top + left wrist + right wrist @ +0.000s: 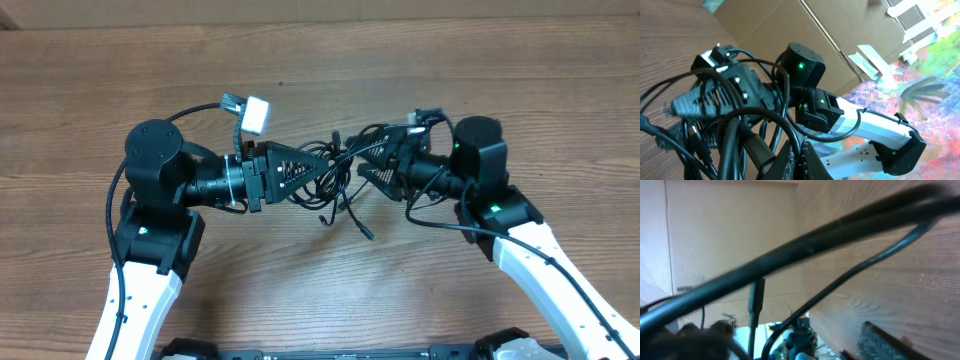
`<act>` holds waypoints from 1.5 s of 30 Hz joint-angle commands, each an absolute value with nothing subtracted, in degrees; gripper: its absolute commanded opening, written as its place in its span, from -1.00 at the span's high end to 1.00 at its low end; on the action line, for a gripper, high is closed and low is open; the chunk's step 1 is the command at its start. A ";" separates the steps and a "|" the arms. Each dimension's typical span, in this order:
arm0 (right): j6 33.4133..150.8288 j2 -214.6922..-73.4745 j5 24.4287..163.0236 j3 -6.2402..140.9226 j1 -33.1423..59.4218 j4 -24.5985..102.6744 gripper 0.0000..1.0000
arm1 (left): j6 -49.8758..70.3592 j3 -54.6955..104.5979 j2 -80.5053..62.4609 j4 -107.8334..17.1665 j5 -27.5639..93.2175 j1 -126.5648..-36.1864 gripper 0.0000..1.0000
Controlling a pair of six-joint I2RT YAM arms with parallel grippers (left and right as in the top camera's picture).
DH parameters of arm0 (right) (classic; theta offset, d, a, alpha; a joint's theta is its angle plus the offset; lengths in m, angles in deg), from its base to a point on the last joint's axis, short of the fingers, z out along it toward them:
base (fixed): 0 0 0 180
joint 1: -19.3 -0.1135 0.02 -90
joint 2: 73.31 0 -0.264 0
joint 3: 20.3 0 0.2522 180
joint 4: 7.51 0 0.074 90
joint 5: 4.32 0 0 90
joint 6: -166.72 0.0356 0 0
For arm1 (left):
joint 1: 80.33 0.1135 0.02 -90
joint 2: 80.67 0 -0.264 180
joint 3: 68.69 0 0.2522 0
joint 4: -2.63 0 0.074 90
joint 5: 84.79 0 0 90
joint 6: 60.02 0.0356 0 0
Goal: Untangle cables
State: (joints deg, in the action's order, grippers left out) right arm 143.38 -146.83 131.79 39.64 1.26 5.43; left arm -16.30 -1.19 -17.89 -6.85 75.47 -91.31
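Separating these calls for a slow pull: plug ends [368, 235] dangle toward the tabletop's [300, 60] near edge, the cables [345, 190] bunch mid-tabletop, left gripper [333, 166] pinching them. The right gripper [363, 163], its grip unclear, needs one single strand.

Brown wood-grain tabletop [300, 290]. Near its middle, loose ends of the cables [335, 195] hang down toward it; whether they rest on it is unclear.

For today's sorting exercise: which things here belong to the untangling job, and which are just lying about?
Job: cables; left pincer; right pincer.
Lying about: cardboard sheet; painted board; white strips.
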 commanded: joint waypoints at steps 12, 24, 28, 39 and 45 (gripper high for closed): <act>143.40 -146.74 128.14 40.40 -4.23 4.97 0.10 | -14.73 -0.05 -18.85 -6.57 75.67 -93.17 0.92; 144.01 -146.74 128.10 40.40 -4.23 4.73 0.24 | -14.77 -0.05 -18.85 -6.59 72.15 -93.17 0.92; 144.45 -146.74 128.05 40.42 -4.27 3.95 0.71 | -14.77 -0.05 -18.85 -6.61 71.89 -93.17 0.91; 144.42 -146.74 125.74 40.40 -4.25 3.73 0.92 | -13.42 -0.05 -18.85 -6.75 72.78 -93.15 0.92; 144.23 -146.74 123.66 40.40 -3.07 3.71 0.92 | -11.08 -0.05 -18.85 -10.02 78.11 -93.15 0.92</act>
State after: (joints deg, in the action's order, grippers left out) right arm 144.62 -146.83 125.95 39.64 -3.90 4.08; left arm -14.62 -1.19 -17.89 -9.21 73.37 -92.73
